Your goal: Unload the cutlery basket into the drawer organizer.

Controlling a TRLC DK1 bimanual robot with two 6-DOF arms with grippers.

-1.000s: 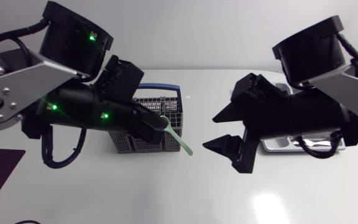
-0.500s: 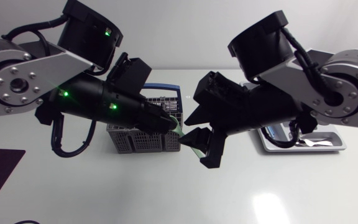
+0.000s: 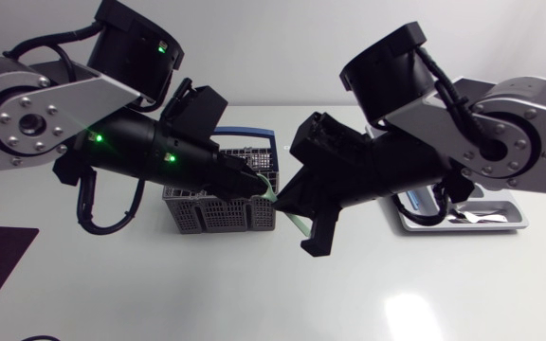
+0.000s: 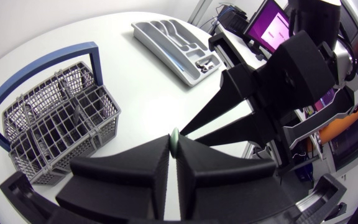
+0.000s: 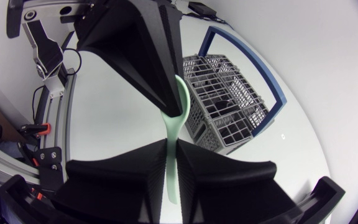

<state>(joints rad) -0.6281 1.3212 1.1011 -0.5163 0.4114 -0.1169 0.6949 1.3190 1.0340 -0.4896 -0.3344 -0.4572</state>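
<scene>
Two robot arms meet above the middle of a white counter (image 3: 396, 294), each gripping the same piece of cutlery.

Closest in the left wrist view, the left tool (image 4: 174, 149) is clenched on one end of a pale green utensil (image 5: 174, 124), and only a small green tip shows between its wedge fingers. Just ahead of it, the right tool (image 5: 173, 148) points back at it, nearly tip to tip. The right tool is also closed on the utensil, pinching the slim handle from both sides. (Its wider, rounded end lies under the left tool's fingers, so I cannot tell whether it is a spoon or something else.) The utensil hangs in the air and touches nothing else.

Below and a little behind the tools stands the grey wire cutlery basket (image 3: 207, 213) with its blue hoop handle. It sits upright on the counter beneath the left arm, and the utensil hangs just beside its right-hand end.

Farther off, well apart from the basket and on the right arm's side, lies the grey drawer organizer (image 4: 166, 37). It rests flat on the counter, with a few dark pieces of cutlery at one end.
</scene>
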